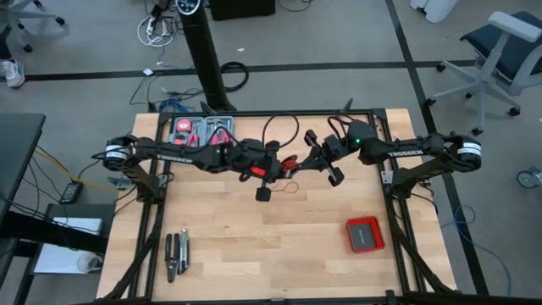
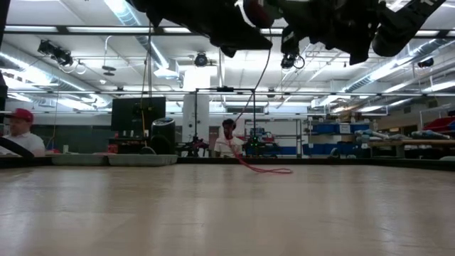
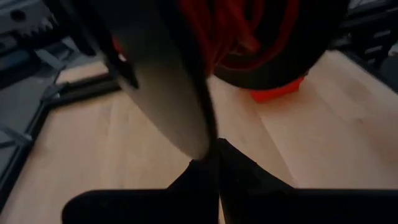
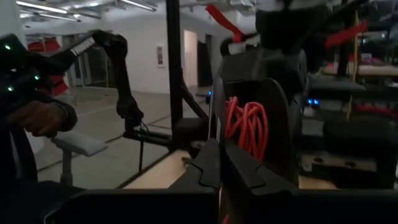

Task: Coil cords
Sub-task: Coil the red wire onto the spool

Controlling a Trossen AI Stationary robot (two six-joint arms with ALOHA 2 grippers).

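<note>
A pale wooden table (image 1: 254, 246) with visible plank seams sits inside a black metal frame on a grey floor, in a bright workshop with ceiling strip lights and shelving.

Above the table's middle, a thin red wire (image 4: 249, 127) is wound in glossy, uneven loops around a round black spool (image 3: 273, 65). A loose tail of the same wire hangs down from the spool and lies in a slack curl on the wood just below it.

The left gripper (image 1: 264, 174) is at the spool, its dark fingers pressed fully together; the left wrist view shows the spool and its red windings right in front of them, but whether they pinch it cannot be told. The right gripper (image 1: 318, 161) is just beside the spool on the other side, its fingers also closed tight, with the windings directly ahead in its wrist view.

Well apart from the spool, toward the right front corner, lies a flat red square box (image 1: 365, 234). Toward the left front corner lie dark hand tools (image 1: 176, 254). Behind the spool, at the far edge, sits a tray of red-handled tools (image 1: 201, 130).

Beyond the table, a person (image 2: 229, 139) sits facing it, and a person in a red cap (image 2: 20, 131) is at the left.
</note>
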